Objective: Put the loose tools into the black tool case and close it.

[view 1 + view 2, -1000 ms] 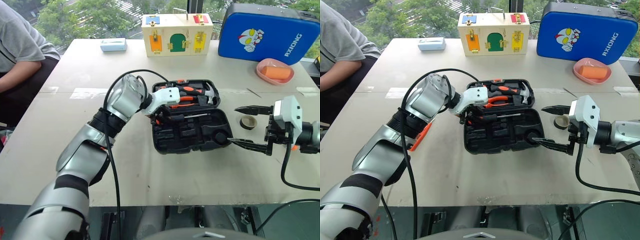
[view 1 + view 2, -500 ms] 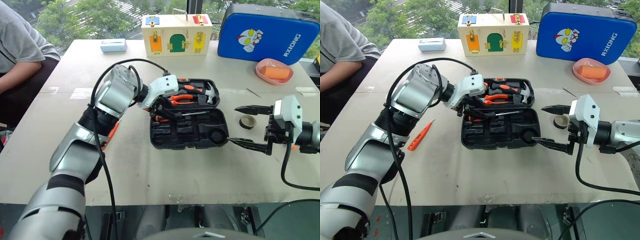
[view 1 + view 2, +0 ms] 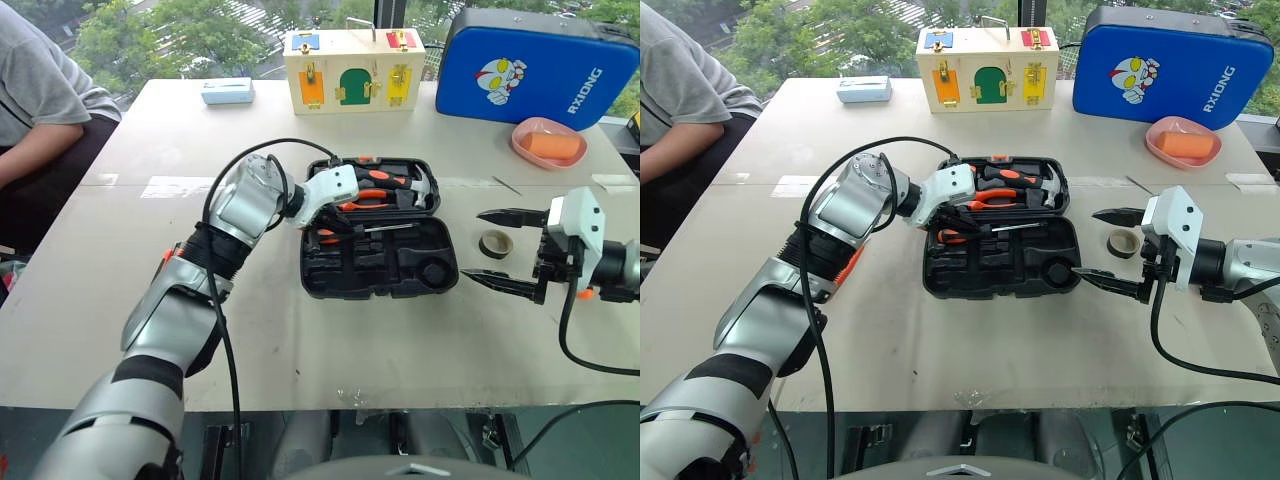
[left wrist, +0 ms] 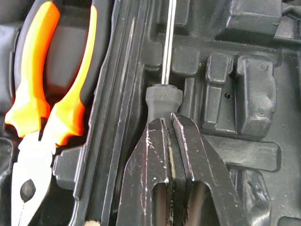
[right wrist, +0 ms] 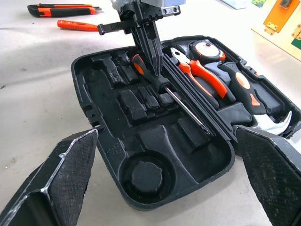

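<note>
The black tool case [image 3: 380, 292] lies open mid-table. A black-and-orange screwdriver [image 5: 186, 108] lies in its near half, steel shaft pointing right. My left gripper [image 3: 328, 226] is shut, and its tips [image 4: 170, 117] rest on the screwdriver's black collar [image 4: 163, 99] without gripping it. My right gripper [image 3: 1090, 243] hangs open just right of the case. The small dark tape roll [image 3: 495, 243] lies on the table by its fingers. The utility knife [image 5: 61, 9] and the slim orange tester screwdriver [image 5: 77, 25] lie on the table left of the case, partly behind my left arm.
Pliers [image 3: 365, 200], a hammer and a tape measure fill the case's far half. At the back stand a wooden lock box [image 3: 353, 68], a blue cartoon case [image 3: 535, 65], a pink dish [image 3: 548, 142] and a small pale box [image 3: 227, 90]. A person [image 3: 40, 100] sits at far left.
My left gripper's fingers have gone from open to shut, and the hand has come back down onto the screwdriver's handle in the case. The right gripper has shifted slightly to the right.
</note>
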`<action>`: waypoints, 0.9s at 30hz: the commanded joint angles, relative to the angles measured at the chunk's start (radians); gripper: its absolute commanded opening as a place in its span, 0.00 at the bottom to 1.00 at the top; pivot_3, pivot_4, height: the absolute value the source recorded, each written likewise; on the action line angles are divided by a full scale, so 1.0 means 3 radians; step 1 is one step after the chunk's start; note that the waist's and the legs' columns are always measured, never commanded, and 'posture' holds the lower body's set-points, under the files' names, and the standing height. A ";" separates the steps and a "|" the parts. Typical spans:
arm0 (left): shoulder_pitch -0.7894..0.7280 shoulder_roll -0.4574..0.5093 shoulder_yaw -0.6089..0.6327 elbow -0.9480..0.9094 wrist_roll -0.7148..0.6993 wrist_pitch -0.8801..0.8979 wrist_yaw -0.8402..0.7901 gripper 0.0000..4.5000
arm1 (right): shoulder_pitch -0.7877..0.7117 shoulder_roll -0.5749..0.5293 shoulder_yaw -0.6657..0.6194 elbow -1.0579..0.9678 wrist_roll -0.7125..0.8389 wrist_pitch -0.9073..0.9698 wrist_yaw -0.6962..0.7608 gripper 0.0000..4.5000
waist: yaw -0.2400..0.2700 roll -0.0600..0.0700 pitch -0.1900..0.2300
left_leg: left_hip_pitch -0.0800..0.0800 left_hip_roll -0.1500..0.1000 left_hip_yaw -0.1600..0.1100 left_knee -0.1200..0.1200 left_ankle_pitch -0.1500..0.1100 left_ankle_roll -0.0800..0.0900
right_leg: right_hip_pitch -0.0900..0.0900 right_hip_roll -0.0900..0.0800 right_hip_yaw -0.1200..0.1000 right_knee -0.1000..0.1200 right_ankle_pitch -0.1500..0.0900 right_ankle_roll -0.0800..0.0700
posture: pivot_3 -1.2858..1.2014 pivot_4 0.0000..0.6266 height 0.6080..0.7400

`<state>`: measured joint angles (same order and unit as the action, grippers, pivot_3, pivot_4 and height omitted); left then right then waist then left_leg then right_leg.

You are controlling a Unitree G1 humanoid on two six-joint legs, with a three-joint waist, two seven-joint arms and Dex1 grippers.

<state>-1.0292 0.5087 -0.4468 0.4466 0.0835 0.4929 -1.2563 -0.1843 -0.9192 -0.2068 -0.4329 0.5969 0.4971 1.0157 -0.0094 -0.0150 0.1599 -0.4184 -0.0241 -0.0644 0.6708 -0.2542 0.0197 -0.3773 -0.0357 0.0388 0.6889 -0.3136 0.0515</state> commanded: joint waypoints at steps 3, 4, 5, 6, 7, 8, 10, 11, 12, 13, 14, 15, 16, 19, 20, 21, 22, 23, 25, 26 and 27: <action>0.0087 0.0030 -0.0120 0.0031 0.0143 -0.0110 -0.0055 0.01 | -0.0041 0.0007 -0.0077 -0.0055 0.0040 -0.0011 -0.0029 1.00 | -0.0003 0.0001 -0.0001 | 0.0001 0.0000 0.0001 0.0000 0.0000 0.0000 | 0.0000 0.0000 0.0001 0.0002 0.0000 0.0000 | 0.52 0.24 0.96; 0.0115 0.0035 -0.0137 0.0024 0.0165 -0.0123 -0.0060 0.01 | -0.0042 0.0012 -0.0081 -0.0053 0.0047 -0.0004 -0.0037 1.00 | -0.0004 0.0001 -0.0001 | 0.0002 0.0000 0.0001 0.0000 0.0000 0.0000 | 0.0000 0.0001 0.0001 0.0003 0.0000 0.0000 | 0.52 0.24 0.96; 0.0144 0.0034 -0.0163 0.0048 0.0202 -0.0168 -0.0042 0.01 | -0.0042 0.0015 -0.0082 -0.0047 0.0049 -0.0002 -0.0042 1.00 | -0.0005 0.0001 -0.0002 | 0.0003 0.0000 0.0001 0.0000 0.0000 0.0000 | 0.0001 0.0001 0.0002 0.0004 0.0000 0.0000 | 0.52 0.24 0.96; 0.0162 0.0021 -0.0184 0.0100 0.0243 -0.0213 -0.0003 0.01 | -0.0040 0.0017 -0.0081 -0.0043 0.0047 -0.0003 -0.0044 1.00 | -0.0005 0.0001 -0.0002 | 0.0004 0.0000 0.0001 0.0000 0.0000 0.0001 | 0.0001 0.0001 0.0002 0.0005 0.0000 0.0000 | 0.52 0.24 0.96; 0.0173 0.0005 -0.0210 0.0170 0.0288 -0.0275 0.0038 0.01 | -0.0038 0.0018 -0.0079 -0.0036 0.0042 -0.0008 -0.0043 1.00 | -0.0005 0.0001 -0.0002 | 0.0005 0.0000 0.0002 0.0000 0.0000 0.0001 | 0.0001 0.0001 0.0003 0.0006 0.0000 0.0000 | 0.52 0.24 0.96; 0.0181 -0.0010 -0.0230 0.0230 0.0321 -0.0331 0.0064 0.01 | -0.0036 0.0018 -0.0075 -0.0027 0.0034 -0.0014 -0.0041 1.00 | -0.0004 0.0001 -0.0003 | 0.0006 0.0000 0.0002 0.0000 -0.0001 0.0001 | 0.0001 0.0001 0.0003 0.0008 0.0000 0.0000 | 0.52 0.24 0.96; 0.0183 -0.0031 -0.0239 0.0312 0.0357 -0.0402 0.0082 0.01 | -0.0040 0.0014 -0.0067 -0.0014 0.0021 -0.0015 -0.0046 1.00 | -0.0003 0.0002 -0.0007 | 0.0010 0.0000 0.0004 0.0001 -0.0006 0.0010 | 0.0003 0.0001 0.0005 0.0013 0.0000 0.0000 | 0.52 0.24 0.96; 0.0192 -0.0043 -0.0233 0.0330 0.0354 -0.0415 0.0072 0.01 | -0.0040 0.0011 -0.0067 0.0008 0.0001 -0.0018 -0.0057 1.00 | -0.0003 0.0003 -0.0011 | 0.0011 0.0000 0.0004 0.0002 -0.0006 0.0011 | 0.0003 0.0001 0.0005 0.0014 0.0000 0.0000 | 0.52 0.24 0.96; 0.0203 -0.0051 -0.0230 0.0335 0.0351 -0.0417 0.0054 0.01 | -0.0039 0.0009 -0.0068 0.0028 -0.0015 -0.0020 -0.0069 1.00 | -0.0003 0.0003 -0.0012 | 0.0013 0.0000 0.0005 0.0003 -0.0007 0.0012 | 0.0003 0.0001 0.0006 0.0017 0.0000 0.0000 | 0.52 0.24 0.96; 0.0218 -0.0059 -0.0226 0.0324 0.0348 -0.0415 0.0043 0.01 | -0.0031 0.0006 -0.0073 0.0053 -0.0030 -0.0028 -0.0071 1.00 | -0.0003 0.0003 -0.0014 | 0.0014 0.0000 0.0004 0.0004 -0.0007 0.0012 | 0.0004 0.0001 0.0005 0.0019 0.0000 0.0000 | 0.52 0.24 0.96; 0.0231 -0.0065 -0.0228 0.0313 0.0350 -0.0424 0.0033 0.01 | -0.0023 0.0002 -0.0075 0.0075 -0.0048 -0.0046 -0.0068 1.00 | -0.0003 0.0004 -0.0016 | 0.0014 0.0000 0.0005 0.0005 -0.0007 0.0013 | 0.0005 0.0002 0.0005 0.0020 0.0000 0.0000 | 0.52 0.24 0.96; 0.0241 -0.0073 -0.0216 0.0305 0.0352 -0.0452 0.0055 0.01 | -0.0017 0.0000 -0.0077 0.0089 -0.0057 -0.0057 -0.0064 1.00 | -0.0003 0.0005 -0.0019 | 0.0014 0.0000 0.0005 0.0006 -0.0008 0.0013 | 0.0005 0.0002 0.0005 0.0021 0.0000 0.0000 | 0.52 0.24 0.96; 0.0249 -0.0078 -0.0205 0.0303 0.0355 -0.0475 0.0072 0.01 | -0.0014 0.0001 -0.0075 0.0095 -0.0064 -0.0064 -0.0063 1.00 | -0.0003 0.0007 -0.0025 | 0.0014 0.0000 0.0005 0.0006 -0.0008 0.0013 | 0.0005 0.0002 0.0006 0.0021 0.0000 0.0000 | 0.52 0.24 0.96; 0.0233 -0.0079 -0.0105 0.0291 0.0321 -0.0430 0.0110 0.01 | -0.0019 0.0005 -0.0073 0.0119 -0.0099 -0.0070 -0.0079 1.00 | 0.0001 0.0009 -0.0030 | 0.0014 0.0000 0.0004 0.0006 -0.0008 0.0013 | 0.0005 0.0002 0.0005 0.0021 0.0000 0.0000 | 0.52 0.24 0.96; 0.0257 -0.0043 0.0062 0.0175 0.0185 -0.0435 0.0102 0.01 | -0.0018 0.0006 -0.0071 0.0149 -0.0136 -0.0079 -0.0099 1.00 | 0.0000 0.0009 -0.0030 | 0.0014 0.0000 0.0004 0.0006 -0.0008 0.0013 | 0.0005 0.0002 0.0005 0.0020 0.0000 0.0000 | 0.52 0.24 0.96; 0.0291 -0.0001 0.0233 0.0034 0.0033 -0.0417 0.0070 0.01 | -0.0015 0.0010 -0.0072 0.0174 -0.0170 -0.0089 -0.0120 1.00 | -0.0002 0.0009 -0.0030 | 0.0014 0.0000 0.0004 0.0006 -0.0008 0.0013 | 0.0005 0.0002 0.0005 0.0021 0.0000 0.0000 | 0.52 0.24 0.96; 0.0345 0.0044 0.0408 -0.0143 -0.0128 -0.0383 0.0031 0.01 | -0.0003 0.0014 -0.0082 0.0190 -0.0196 -0.0099 -0.0136 1.00 | -0.0009 0.0009 -0.0029 | 0.0014 0.0000 0.0004 0.0006 -0.0008 0.0013 | 0.0004 0.0002 0.0006 0.0021 0.0000 0.0000 | 0.52 0.24 0.96; 0.0417 0.0086 0.0590 -0.0339 -0.0309 -0.0361 -0.0013 0.07 | 0.0008 0.0020 -0.0098 0.0199 -0.0215 -0.0109 -0.0154 1.00 | -0.0018 0.0007 -0.0028 | 0.0012 0.0000 0.0005 0.0005 -0.0008 0.0013 | 0.0002 0.0000 0.0007 0.0021 0.0000 0.0000 | 0.52 0.24 0.96; 0.0608 0.0159 0.0909 -0.0757 -0.0641 -0.0372 -0.0062 0.23 | 0.0048 0.0030 -0.0157 0.0200 -0.0221 -0.0107 -0.0194 1.00 | -0.0034 0.0007 -0.0027 | 0.0008 0.0004 0.0004 0.0003 -0.0007 0.0011 | -0.0005 -0.0003 0.0011 0.0020 0.0000 0.0000 | 0.52 0.24 0.96; 0.0721 0.0253 0.1111 -0.1057 -0.0919 -0.0124 -0.0157 0.29 | 0.0091 0.0040 -0.0240 0.0190 -0.0203 -0.0074 -0.0250 1.00 | -0.0030 0.0006 -0.0025 | 0.0007 0.0005 0.0003 0.0000 -0.0001 0.0002 | -0.0007 -0.0004 0.0012 0.0019 -0.0001 -0.0001 | 0.52 0.24 0.96; 0.0826 0.0336 0.1292 -0.1339 -0.1208 0.0148 -0.0243 0.43 | 0.0160 0.0047 -0.0341 0.0180 -0.0191 -0.0048 -0.0299 1.00 | -0.0027 0.0005 -0.0024 | 0.0005 0.0006 0.0000 -0.0003 0.0000 -0.0001 | -0.0008 -0.0005 0.0009 0.0017 -0.0001 -0.0001 | 0.52 0.24 0.96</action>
<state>-0.7884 0.5619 -0.1844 0.2187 -0.1260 0.4385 -1.2851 -0.1542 -0.9091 -0.2286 -0.3576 0.5286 0.4819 0.9536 -0.0175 -0.0136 0.1526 -0.4172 -0.0219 -0.0647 0.6695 -0.2541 0.0192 -0.3801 -0.0372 0.0414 0.6939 -0.3138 0.0512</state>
